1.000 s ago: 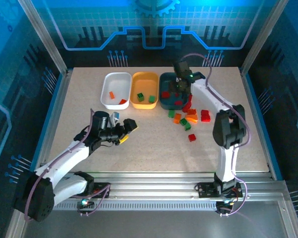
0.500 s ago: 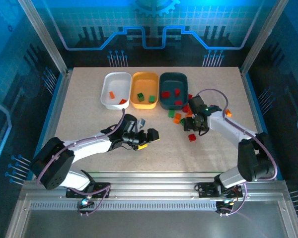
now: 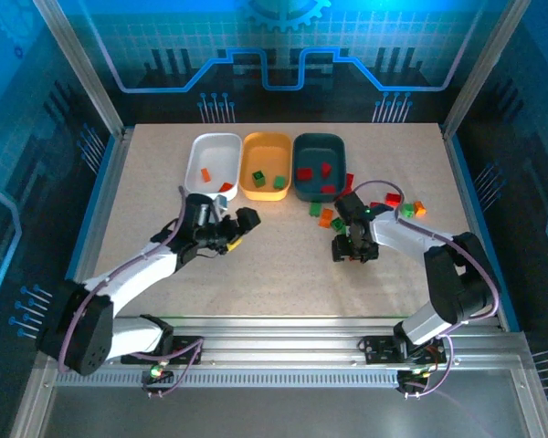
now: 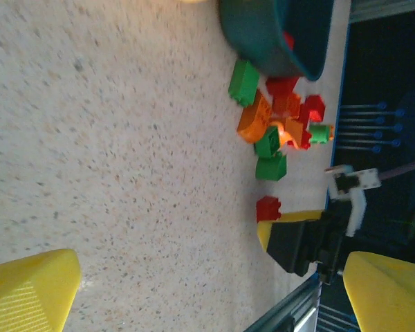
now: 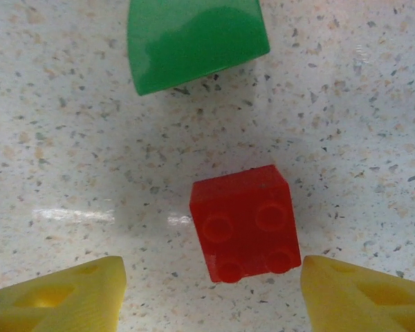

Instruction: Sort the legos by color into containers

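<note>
The right end effector [image 5: 209, 299] stands partly spread, straddling a red lego brick [image 5: 243, 221] without touching it, right of the tabletop's [image 3: 283, 274] centre. The left end effector [image 3: 240, 228] gapes wide, holding nothing, near the white tray [image 3: 201, 151].

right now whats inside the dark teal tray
Seen from above, the dark teal tray holds red legos, about three, with no other color among them. In the left wrist view its near wall hides nearly all of the inside.
</note>
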`<state>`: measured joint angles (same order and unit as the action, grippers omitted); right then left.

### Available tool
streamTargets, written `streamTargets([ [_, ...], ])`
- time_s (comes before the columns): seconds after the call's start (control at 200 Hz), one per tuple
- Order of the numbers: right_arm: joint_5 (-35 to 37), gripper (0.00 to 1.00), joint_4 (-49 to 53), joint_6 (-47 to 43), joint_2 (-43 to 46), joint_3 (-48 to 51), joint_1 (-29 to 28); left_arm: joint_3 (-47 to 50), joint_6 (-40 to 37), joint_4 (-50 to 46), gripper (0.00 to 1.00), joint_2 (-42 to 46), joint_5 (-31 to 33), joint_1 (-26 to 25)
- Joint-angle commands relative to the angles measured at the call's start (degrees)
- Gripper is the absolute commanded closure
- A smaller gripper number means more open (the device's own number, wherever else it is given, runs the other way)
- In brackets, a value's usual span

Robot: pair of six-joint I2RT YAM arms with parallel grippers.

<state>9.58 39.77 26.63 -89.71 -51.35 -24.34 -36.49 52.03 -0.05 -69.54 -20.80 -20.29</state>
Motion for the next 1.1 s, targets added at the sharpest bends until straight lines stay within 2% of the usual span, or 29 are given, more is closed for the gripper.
streamTargets([
  [0.0,2.3,0.35,0.1,0.8,-2.4,-0.6,-0.3,1.0,-3.9,-7.3,0.01,5.3,0.0,2.8],
  [0.08,2.8,0.39,0.0,0.7,-3.7,-0.9,-0.3,1.9,-4.4,-8.9,0.01,8.1,-0.1,4.9],
  [0.31,3.4,0.65,-1.1,0.7,-2.6,0.0,-0.4,3.3,-5.0,-11.2,0.01,11.5,-1.8,9.2],
  [0.415,3.8,0.68,-0.1,1.1,0.6,0.2,-0.4,3.2,-4.9,-11.1,0.01,11.7,-2.3,10.0],
  [0.615,4.1,0.68,4.0,1.1,9.9,-3.9,-1.2,2.9,-3.9,-9.7,0.01,9.9,-4.0,10.1],
  [0.68,4.4,0.68,3.4,0.3,10.0,-7.0,-1.0,1.4,-5.3,-13.0,0.01,10.2,-1.8,11.0],
  [0.81,4.6,0.68,1.2,-2.3,1.9,-16.9,-0.5,0.5,-4.3,-18.5,0.01,14.9,2.4,18.7],
  [0.911,4.2,0.69,-0.3,-3.9,-7.2,-26.3,0.8,1.7,-1.8,-20.0,0.01,17.2,0.8,24.9],
  [1.096,2.4,0.69,1.8,-4.6,-23.5,-44.5,3.5,5.4,-0.1,-18.5,0.01,16.3,-6.4,26.7],
])
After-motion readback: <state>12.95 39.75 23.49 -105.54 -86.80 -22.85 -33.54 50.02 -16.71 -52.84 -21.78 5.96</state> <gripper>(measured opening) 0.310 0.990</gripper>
